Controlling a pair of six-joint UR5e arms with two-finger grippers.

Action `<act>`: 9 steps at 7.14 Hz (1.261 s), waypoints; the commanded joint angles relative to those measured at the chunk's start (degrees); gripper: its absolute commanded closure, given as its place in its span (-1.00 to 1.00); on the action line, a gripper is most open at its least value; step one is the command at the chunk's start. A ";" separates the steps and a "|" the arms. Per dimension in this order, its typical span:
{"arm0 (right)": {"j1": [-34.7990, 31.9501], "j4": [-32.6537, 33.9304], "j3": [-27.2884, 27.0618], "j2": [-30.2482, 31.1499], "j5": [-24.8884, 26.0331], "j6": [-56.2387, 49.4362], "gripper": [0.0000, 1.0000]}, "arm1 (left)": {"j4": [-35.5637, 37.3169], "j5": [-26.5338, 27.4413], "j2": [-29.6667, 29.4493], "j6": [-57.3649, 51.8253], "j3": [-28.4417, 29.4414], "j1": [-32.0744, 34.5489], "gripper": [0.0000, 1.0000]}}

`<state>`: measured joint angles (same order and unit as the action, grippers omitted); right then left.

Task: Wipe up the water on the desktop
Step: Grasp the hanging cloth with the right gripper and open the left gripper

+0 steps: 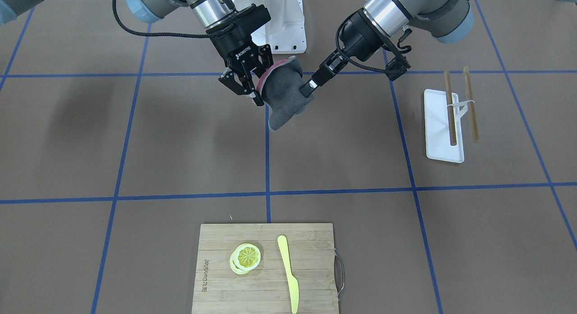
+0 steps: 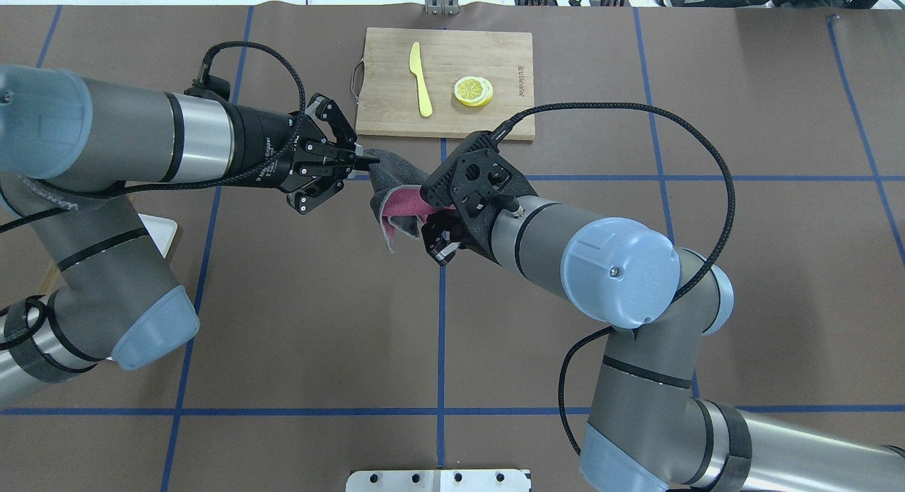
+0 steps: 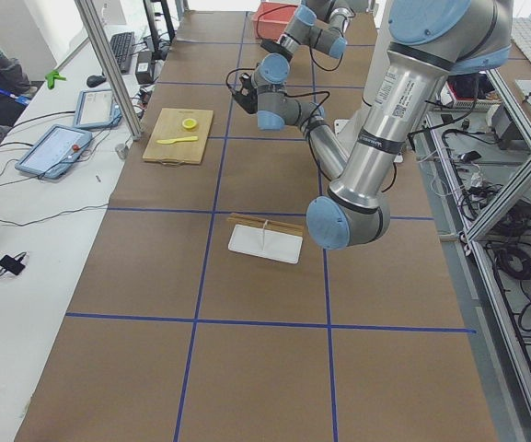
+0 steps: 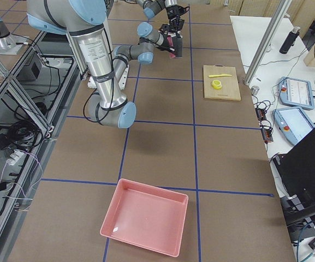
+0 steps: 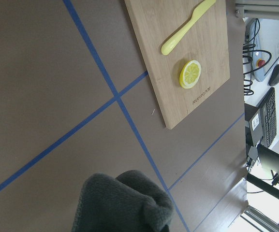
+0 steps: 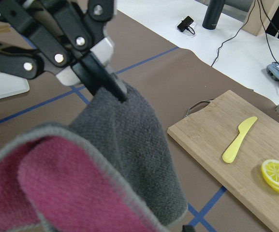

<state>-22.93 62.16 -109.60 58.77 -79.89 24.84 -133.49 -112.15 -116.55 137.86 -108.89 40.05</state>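
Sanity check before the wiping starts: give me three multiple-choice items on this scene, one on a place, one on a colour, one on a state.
1. Where does the yellow plastic knife lie?
A. on a white tray
B. on the bamboo cutting board
C. in a pink bin

2. What colour is the inner face of the grey cloth?
A. pink
B. blue
C. yellow

3. How does the cloth stand to the brown taped desktop?
A. spread flat on it
B. held above it by the left gripper
C. bunched on it, untouched

Answers:
1 B, it lies beside the lemon slices on the board.
2 A, pink shows inside the fold.
3 B, the left gripper pinches it, and it hangs from there while the right gripper is still closing.
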 commanded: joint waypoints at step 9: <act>-8.16 0.24 -0.18 1.08 -0.44 0.73 1.00 | 0.16 -5.85 4.12 -16.78 -0.27 1.94 -0.97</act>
<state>-28.65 62.26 -109.83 59.66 -80.25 25.45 -133.46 -114.58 -114.25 126.44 -109.09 40.53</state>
